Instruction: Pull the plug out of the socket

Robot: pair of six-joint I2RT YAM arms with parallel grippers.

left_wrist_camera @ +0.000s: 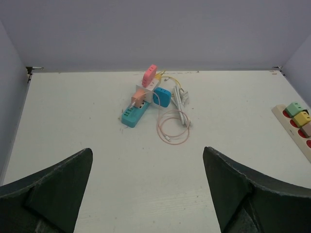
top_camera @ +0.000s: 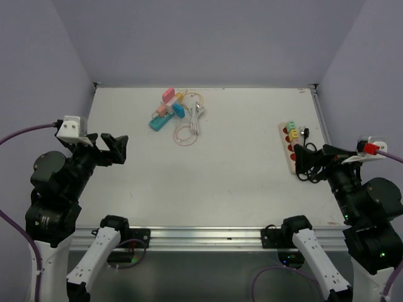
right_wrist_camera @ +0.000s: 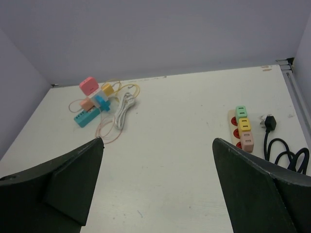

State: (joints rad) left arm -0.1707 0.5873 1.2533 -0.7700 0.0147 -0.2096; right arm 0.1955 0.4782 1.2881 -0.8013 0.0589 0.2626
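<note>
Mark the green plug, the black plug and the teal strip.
green plug [right_wrist_camera: 241, 111], right wrist view, top face.
black plug [right_wrist_camera: 268, 122], right wrist view, plug body.
teal strip [left_wrist_camera: 131, 116], left wrist view, near end.

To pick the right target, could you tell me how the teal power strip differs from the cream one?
The teal power strip lies far centre amid tangled cables; the cream power strip lies at the right edge beside a loose black plug. The teal one looks shorter; the cream one is longer, with red sockets showing. Both carry coloured plugs.

Socket strip [top_camera: 290, 148] near right tool [top_camera: 300, 165]
</note>
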